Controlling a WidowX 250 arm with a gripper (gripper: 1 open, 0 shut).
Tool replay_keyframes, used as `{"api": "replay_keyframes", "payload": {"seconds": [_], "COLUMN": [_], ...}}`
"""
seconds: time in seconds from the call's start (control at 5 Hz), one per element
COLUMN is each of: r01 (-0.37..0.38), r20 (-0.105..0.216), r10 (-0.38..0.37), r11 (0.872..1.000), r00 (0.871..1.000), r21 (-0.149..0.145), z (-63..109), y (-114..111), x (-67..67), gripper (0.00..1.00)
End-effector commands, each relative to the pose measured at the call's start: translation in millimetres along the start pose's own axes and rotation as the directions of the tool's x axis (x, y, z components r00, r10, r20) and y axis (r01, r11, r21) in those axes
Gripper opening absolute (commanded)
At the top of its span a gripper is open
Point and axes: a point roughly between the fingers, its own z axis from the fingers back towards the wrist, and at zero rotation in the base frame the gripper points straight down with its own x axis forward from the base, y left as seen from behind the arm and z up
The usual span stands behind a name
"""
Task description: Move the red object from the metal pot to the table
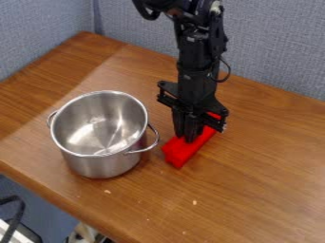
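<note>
One job remains here, by the look of it: letting go cleanly. Taking the pot (99,132) as the landmark, the table (254,152) spreads out all around it, with plenty of bare wood on the side away from the pot's handle. The arm (193,57) comes down from above just beside the pot's right rim, pointing straight at the tabletop. At its lower end the gripper (191,128) is closed on the upper end of the red block (187,147), which sits outside the pot, just beside its right wall and apparently resting on the wood with its lower end tilted toward the near edge of the table. The pot itself looks empty, showing only its shiny inside. Judged from this, the carry is done and the release is the step in hand. To do it well, the fingers should open only once the block is fully resting on the wood, so it does not tip or slide toward the pot. The lift afterward should go straight up, clear of both the block and the pot's rim, since the two stand close together.
</note>
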Motion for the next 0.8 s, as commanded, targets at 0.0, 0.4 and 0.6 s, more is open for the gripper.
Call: {"api": "replay_keyframes", "payload": {"seconds": [0.0,0.4,0.6], "r01": [0.023,0.026,0.028], "r20": [-0.069,-0.067,-0.065], "r10": [-0.023,-0.026,-0.027], "r11": [1.000,1.000,1.000], "r00": [0.997,0.997,0.997], "r21": [0.006,0.007,0.008], "z": [-19.9,-20.7,-21.1], "y": [0.0,1.3,1.9], "x": [-6.3,-5.6,-5.1], "gripper": [0.00,0.00,0.00]}}
